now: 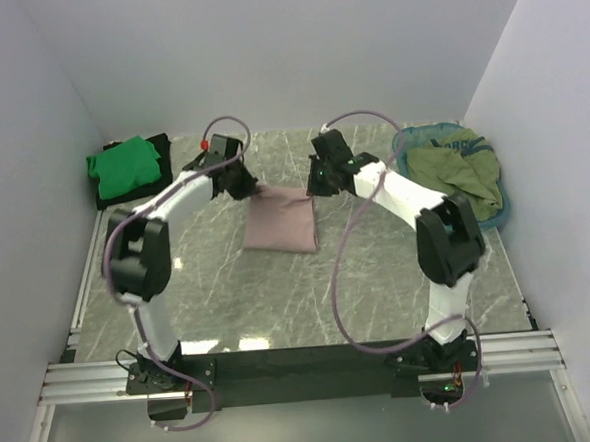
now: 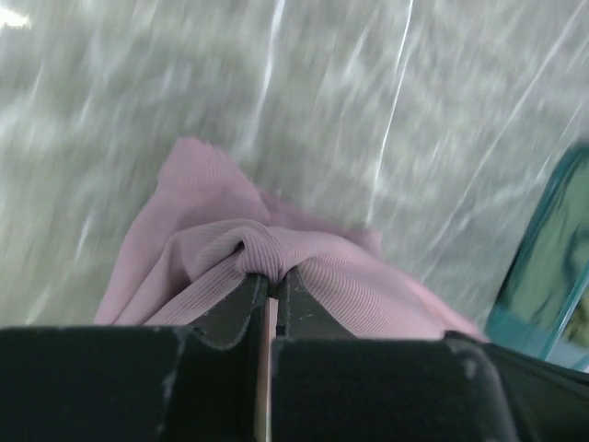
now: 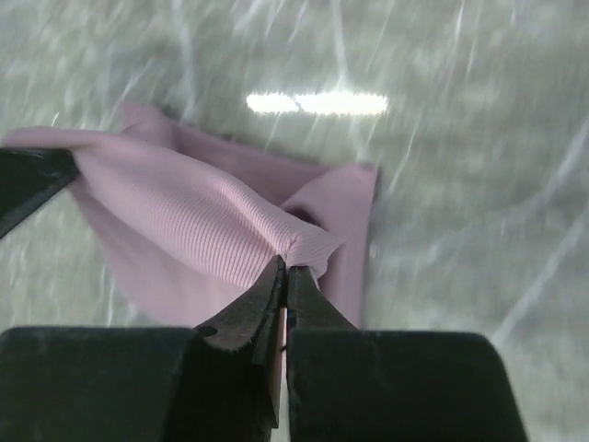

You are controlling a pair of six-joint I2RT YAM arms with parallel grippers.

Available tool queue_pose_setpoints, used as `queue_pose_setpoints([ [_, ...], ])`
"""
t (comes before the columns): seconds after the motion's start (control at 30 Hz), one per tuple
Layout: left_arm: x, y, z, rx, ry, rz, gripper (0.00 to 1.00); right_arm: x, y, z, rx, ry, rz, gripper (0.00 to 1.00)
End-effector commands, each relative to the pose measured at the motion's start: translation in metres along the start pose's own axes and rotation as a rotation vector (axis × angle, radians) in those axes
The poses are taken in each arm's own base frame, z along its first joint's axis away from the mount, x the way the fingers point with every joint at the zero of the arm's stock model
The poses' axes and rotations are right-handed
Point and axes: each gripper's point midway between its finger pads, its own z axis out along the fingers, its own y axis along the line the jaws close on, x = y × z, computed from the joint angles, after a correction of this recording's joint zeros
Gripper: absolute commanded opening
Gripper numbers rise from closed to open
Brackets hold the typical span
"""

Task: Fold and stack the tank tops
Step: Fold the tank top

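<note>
A dusty pink tank top (image 1: 281,222) hangs folded between my two grippers over the middle of the table. My left gripper (image 1: 245,188) is shut on its top left corner (image 2: 267,262). My right gripper (image 1: 318,187) is shut on its top right corner (image 3: 308,247). The cloth is pulled taut between them, and its lower edge rests on the table. A bright green tank top (image 1: 124,165) lies folded on a black one (image 1: 160,147) at the far left. An olive green tank top (image 1: 460,174) lies crumpled in the teal basket (image 1: 503,208) at the far right.
The table (image 1: 279,292) has a grey marbled top and white walls on three sides. The teal basket edge shows at the right of the left wrist view (image 2: 529,276). A purple cable (image 1: 350,268) loops from each arm over the table.
</note>
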Motion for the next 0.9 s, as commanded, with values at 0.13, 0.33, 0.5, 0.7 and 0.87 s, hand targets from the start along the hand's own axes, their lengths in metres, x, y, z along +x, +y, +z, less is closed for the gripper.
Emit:
queue_pose_setpoints([
  [0.13,-0.048,-0.021,0.069,0.170,0.008,-0.023,0.42,-0.040,-0.013,0.077,-0.020,0.013,0.028,0.33],
  [0.33,-0.078,-0.048,0.035,0.325,-0.110,0.054,0.70,-0.069,-0.014,0.062,-0.001,-0.078,0.027,0.51],
  [0.5,-0.116,-0.065,-0.007,0.343,-0.233,0.121,0.84,-0.104,-0.032,0.021,0.139,-0.198,0.053,0.52],
  [0.7,-0.120,-0.056,-0.045,0.271,-0.271,0.118,0.79,-0.099,-0.005,-0.017,0.003,-0.219,0.060,0.52],
  [0.87,-0.051,-0.040,-0.030,0.369,-0.094,0.075,0.62,-0.063,0.033,0.013,-0.222,-0.067,0.074,0.47],
])
